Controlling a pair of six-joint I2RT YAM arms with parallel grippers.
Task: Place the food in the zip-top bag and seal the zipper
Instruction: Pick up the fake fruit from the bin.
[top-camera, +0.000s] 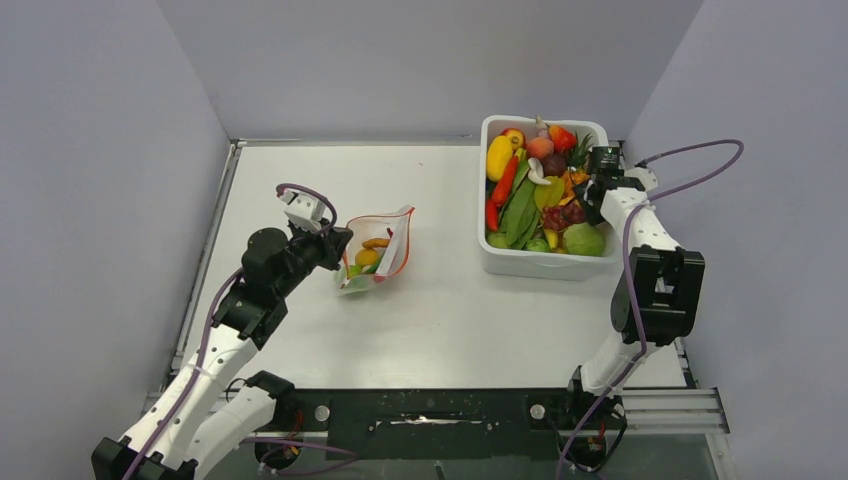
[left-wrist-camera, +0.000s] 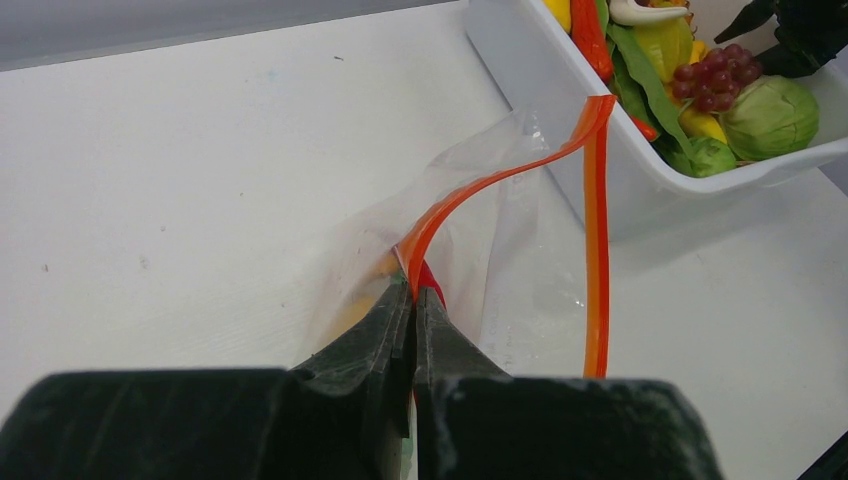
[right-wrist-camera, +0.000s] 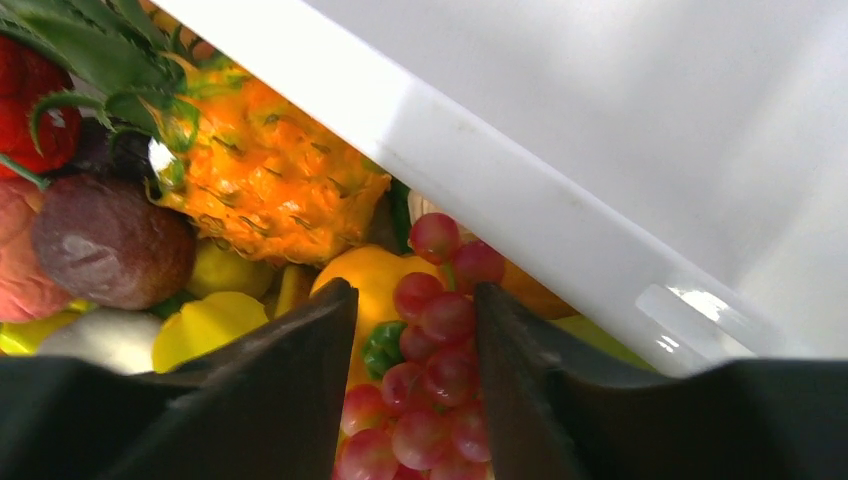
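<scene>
The zip-top bag (top-camera: 380, 250) lies open left of centre, with yellow, orange and green food (top-camera: 368, 256) inside. My left gripper (left-wrist-camera: 414, 290) is shut on the bag's near rim, pinching one run of the red-orange zipper (left-wrist-camera: 596, 250); the other run curves away, so the mouth gapes. My right gripper (right-wrist-camera: 414, 295) is down in the white tub (top-camera: 530, 265), its jaws standing apart on either side of a bunch of red grapes (right-wrist-camera: 440, 320). The right finger (right-wrist-camera: 510, 350) lies against the grapes. A toy pineapple (right-wrist-camera: 270, 190) and a yellow pepper (right-wrist-camera: 370, 275) lie just beyond.
The tub at the back right is heaped with more food: a long red chili (top-camera: 505, 182), green pods (top-camera: 520, 212), a green cabbage (top-camera: 585, 240). Its white wall (right-wrist-camera: 560, 210) runs close along my right finger. The tub's near corner (left-wrist-camera: 560, 120) sits just beyond the bag.
</scene>
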